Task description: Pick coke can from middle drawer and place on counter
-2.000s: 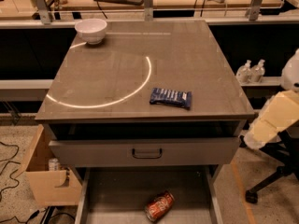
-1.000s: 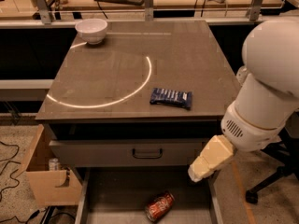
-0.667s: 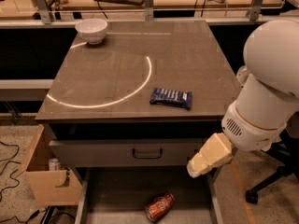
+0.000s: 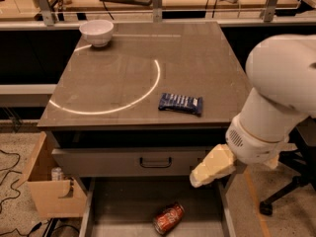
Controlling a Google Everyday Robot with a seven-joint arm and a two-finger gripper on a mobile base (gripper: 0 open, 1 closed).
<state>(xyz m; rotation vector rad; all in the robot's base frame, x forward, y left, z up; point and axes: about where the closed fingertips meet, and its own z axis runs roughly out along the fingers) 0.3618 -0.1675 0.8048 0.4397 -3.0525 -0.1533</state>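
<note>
Coke can (image 4: 168,218): lies on its side, set diagonally, on the floor of the open middle drawer (image 4: 123,201), near the front and right of centre. Gripper (image 4: 213,166): pale yellow, on a bulky white arm, above the drawer's right rail, beside the closed drawer front (image 4: 113,163), apart from the can; fully open. Counter (image 4: 197,63): carries a dark-blue snack bar (image 4: 180,103) near its front edge and a white bowl (image 4: 97,32) at its far left corner. Cardboard box (image 4: 49,191): on the ground, left of the cabinet.
</note>
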